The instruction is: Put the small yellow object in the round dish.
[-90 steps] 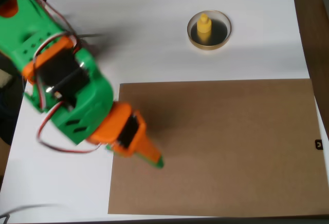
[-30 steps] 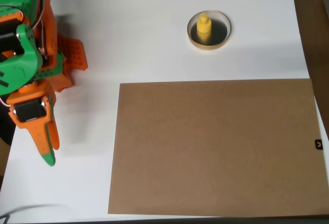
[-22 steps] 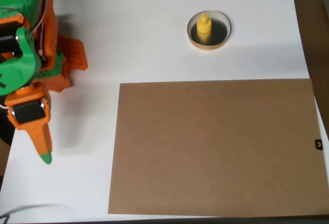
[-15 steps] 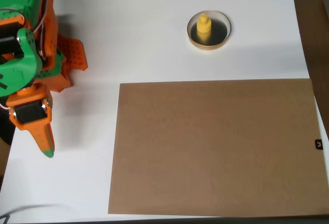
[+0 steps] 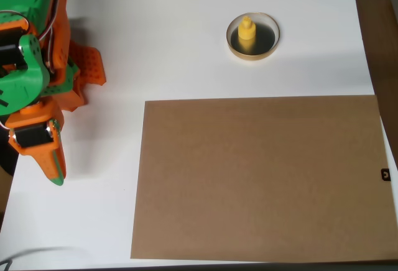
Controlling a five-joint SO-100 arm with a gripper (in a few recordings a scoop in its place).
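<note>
In the overhead view the small yellow object (image 5: pixel 247 33) stands upright inside the round dish (image 5: pixel 253 55), which has a tan rim and a dark inside and sits at the upper middle of the white table. My gripper (image 5: pixel 56 178) is far off at the left edge, folded back over the green and orange arm, its orange fingers pressed together into one green-tipped point with nothing between them.
A large brown board (image 5: pixel 258 178) lies flat over the lower right of the white table (image 5: pixel 174 41). The arm's orange base (image 5: pixel 87 66) stands at the upper left. A dark strip runs along the right edge past the table.
The arm swung off the brown board to the left edge and folded back. The gripper tip also came down a little. The yellow object and dish stayed put.
</note>
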